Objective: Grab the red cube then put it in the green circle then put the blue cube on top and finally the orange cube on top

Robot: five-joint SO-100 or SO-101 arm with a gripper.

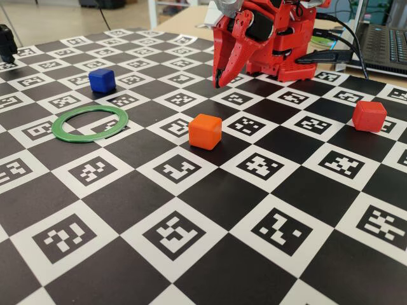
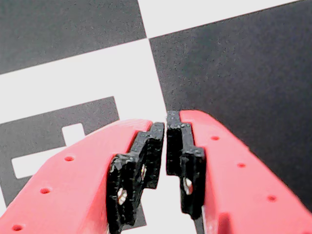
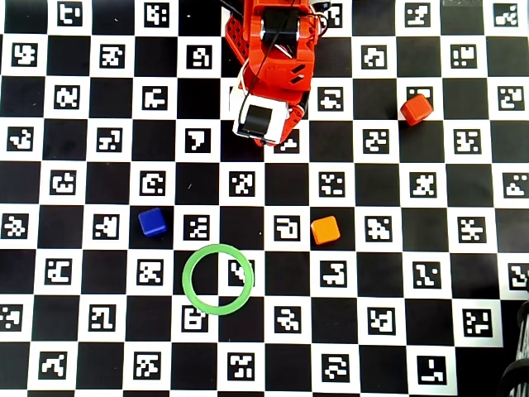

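Observation:
The red cube sits alone on the checkered board, at the right in the fixed view. An orange cube rests near the board's middle. The blue cube stands just behind the green circle, whose centre holds nothing. My gripper hangs point-down close to the arm's base, just above the board. It is shut with nothing between the black pads, and far from all three cubes. The wrist view shows only board squares below it.
The red arm base stands at the board's far edge. A laptop and cables lie behind it at the right. A small black object sits at the far left edge.

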